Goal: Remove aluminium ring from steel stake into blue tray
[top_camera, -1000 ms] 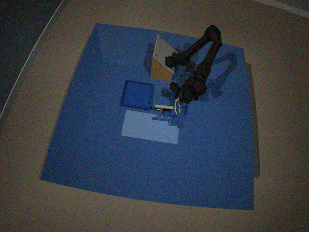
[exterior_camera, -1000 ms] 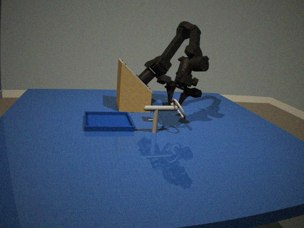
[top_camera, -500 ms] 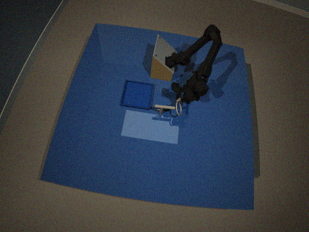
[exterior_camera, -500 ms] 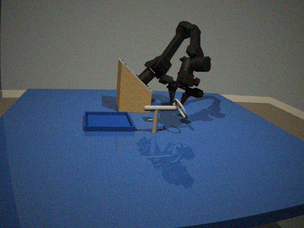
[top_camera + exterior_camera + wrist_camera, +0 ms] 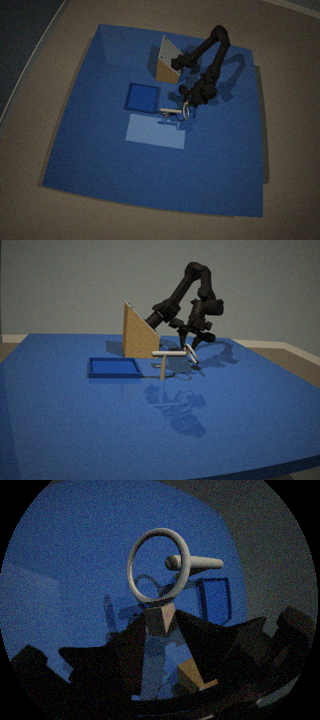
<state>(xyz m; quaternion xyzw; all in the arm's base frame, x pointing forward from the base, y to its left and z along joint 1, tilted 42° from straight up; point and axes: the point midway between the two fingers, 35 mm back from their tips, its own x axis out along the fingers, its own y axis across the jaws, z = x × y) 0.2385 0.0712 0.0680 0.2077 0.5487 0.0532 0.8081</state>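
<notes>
Gripper (image 5: 189,104) (image 5: 187,346) (image 5: 160,615) found closed on the small tab (image 5: 160,619) of the ring (image 5: 188,111) (image 5: 195,356) (image 5: 186,565), which hangs tilted above the table, beyond the fingertips. The ring stands at the near end of the stake's cross-bar (image 5: 170,110) (image 5: 169,353) (image 5: 202,563), off the foot; contact between them cannot be determined. The blue tray (image 5: 143,111) (image 5: 115,375) (image 5: 201,600) lies farther from the gripper, past the stake (image 5: 166,115) (image 5: 163,367), and does not contain the ring.

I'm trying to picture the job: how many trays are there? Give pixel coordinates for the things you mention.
1. The blue tray (image 5: 156,99) (image 5: 115,375) (image 5: 202,605) sits beside the steel stake (image 5: 166,115) (image 5: 163,367); no others are hidden behind the wooden block (image 5: 166,72) (image 5: 140,339) (image 5: 190,675).
</notes>
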